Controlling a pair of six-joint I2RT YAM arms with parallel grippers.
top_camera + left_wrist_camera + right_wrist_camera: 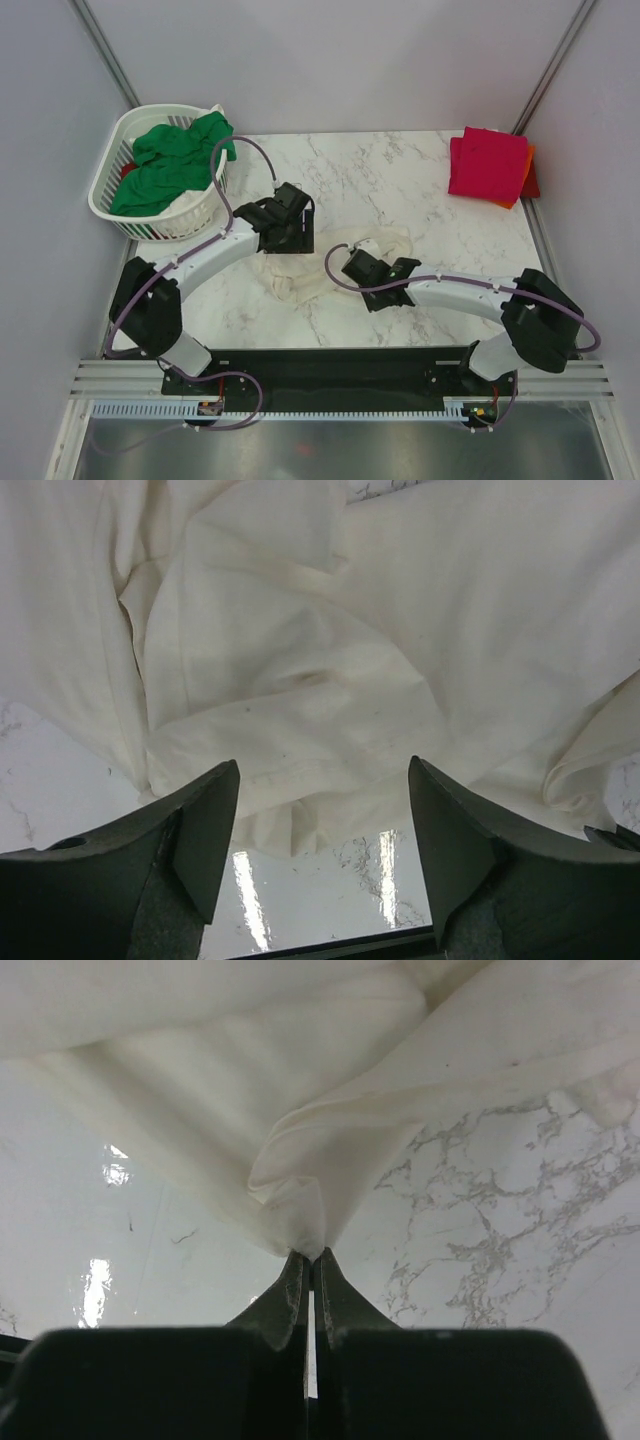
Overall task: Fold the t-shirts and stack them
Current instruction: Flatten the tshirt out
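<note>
A crumpled cream-white t-shirt [325, 262] lies on the marble table between my two grippers; it fills most of the left wrist view [330, 660] and the upper part of the right wrist view [300, 1090]. My left gripper [292, 222] is open and hovers over the shirt's left part, its fingers [205, 830] apart and empty. My right gripper [362, 268] is shut on a pinch of the shirt's edge [305, 1235]. A folded crimson-pink shirt [487, 163] lies on an orange one [518, 185] at the back right. A bright green shirt [172, 165] hangs out of the basket.
The white slotted laundry basket [115, 215] stands at the back left, touching the left arm's cable side. Grey walls close the table on both sides and behind. A black strip runs along the near edge [340, 365].
</note>
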